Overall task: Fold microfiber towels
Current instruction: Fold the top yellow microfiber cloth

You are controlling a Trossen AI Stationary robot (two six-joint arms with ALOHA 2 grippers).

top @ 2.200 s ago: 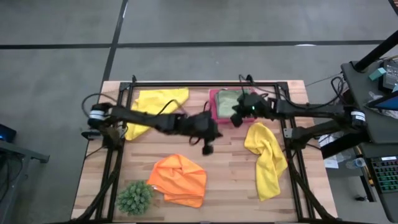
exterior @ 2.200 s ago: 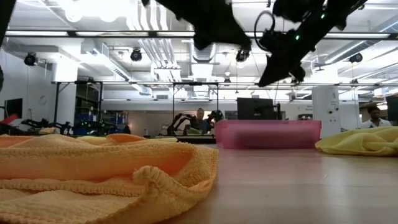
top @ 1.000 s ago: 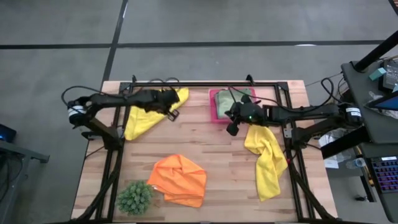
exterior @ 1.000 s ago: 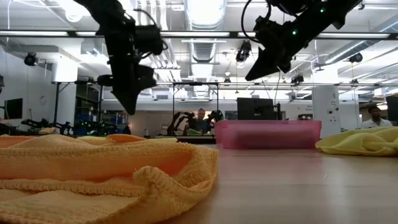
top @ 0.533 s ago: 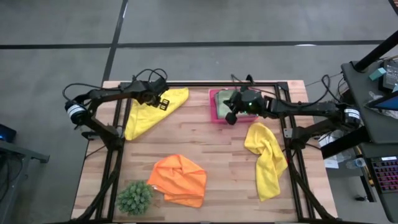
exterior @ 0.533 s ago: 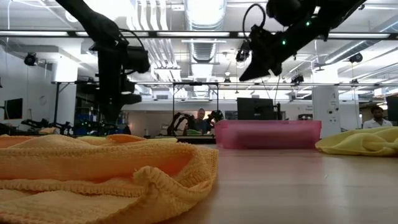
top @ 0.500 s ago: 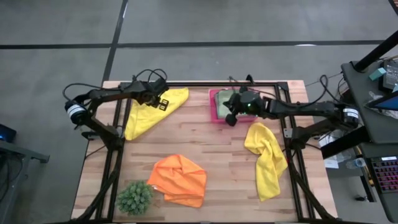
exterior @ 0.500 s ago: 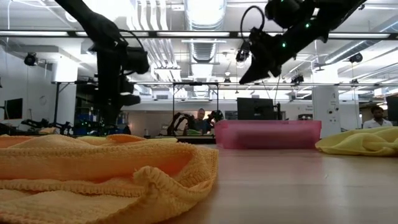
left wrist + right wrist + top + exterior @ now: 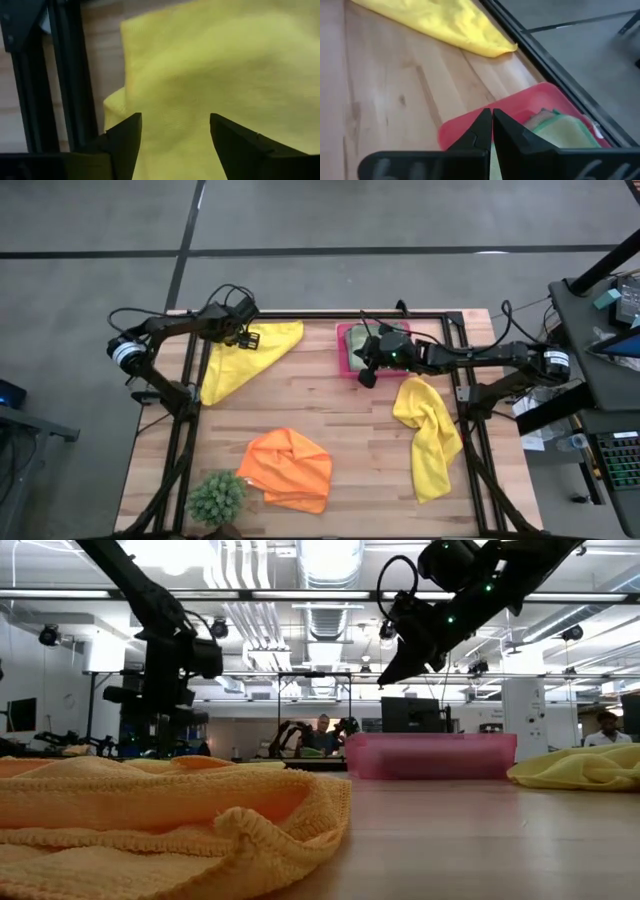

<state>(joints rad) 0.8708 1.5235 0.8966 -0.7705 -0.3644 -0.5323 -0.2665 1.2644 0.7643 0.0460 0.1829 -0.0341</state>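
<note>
A yellow towel [image 9: 245, 358] lies spread at the table's far left. My left gripper [image 9: 246, 338] hangs open just above its far part, a dark finger on either side of the cloth [image 9: 180, 85], with nothing between them. My right gripper [image 9: 365, 376] is shut and held high [image 9: 385, 675] over the near left corner of the pink tray [image 9: 345, 348]. A folded green towel [image 9: 565, 132] lies in that tray. A second yellow towel [image 9: 428, 435] lies crumpled at the right. An orange towel [image 9: 288, 468] lies bunched near the front edge.
A spiky green plant ball [image 9: 216, 498] stands at the near left corner. Black frame rails [image 9: 190, 380] run along the table's left, far and right edges, one right beside my left gripper [image 9: 70, 75]. Bare wood [image 9: 330, 405] shows at the table's middle.
My left gripper has swung toward the table's far left corner and sunk over the yellow towel, rolling as it went, and has opened. My right gripper has edged a little to the left over the pink tray and stayed shut. No towel has moved.
</note>
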